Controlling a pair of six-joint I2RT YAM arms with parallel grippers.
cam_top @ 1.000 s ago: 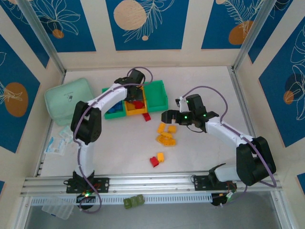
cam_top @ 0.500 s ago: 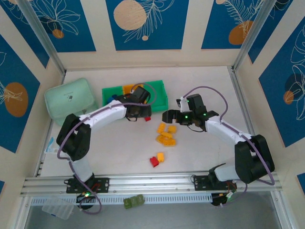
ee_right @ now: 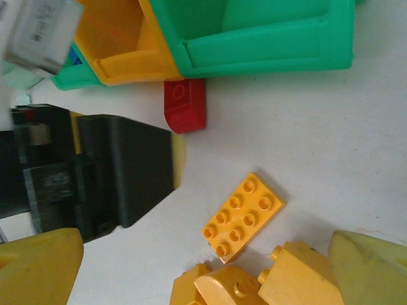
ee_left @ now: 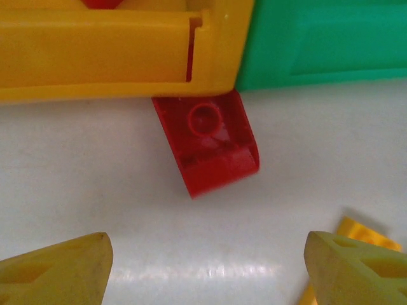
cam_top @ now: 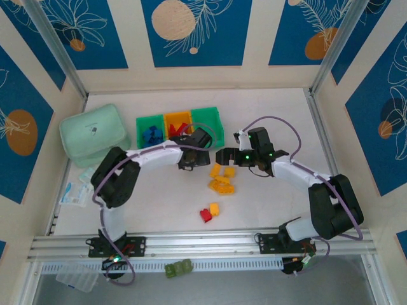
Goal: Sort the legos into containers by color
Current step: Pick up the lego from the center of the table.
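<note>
Three blue leaf-patterned walls (cam_top: 191, 32) around one white tabletop (cam_top: 273, 203) with loose legos (cam_top: 220, 185)

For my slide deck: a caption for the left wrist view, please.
Open left gripper facing a red brick lying against the orange bin, beside a green bin.

light: bright, even | shadows: soft | glare: table (ee_left: 197, 272) sheen | focus: soft close-up

Red lego (ee_left: 210, 143) against orange bin (ee_left: 95, 51), yellow legos (cam_top: 221, 185) loose, blue legos (cam_top: 151, 135) apparently binned
</note>
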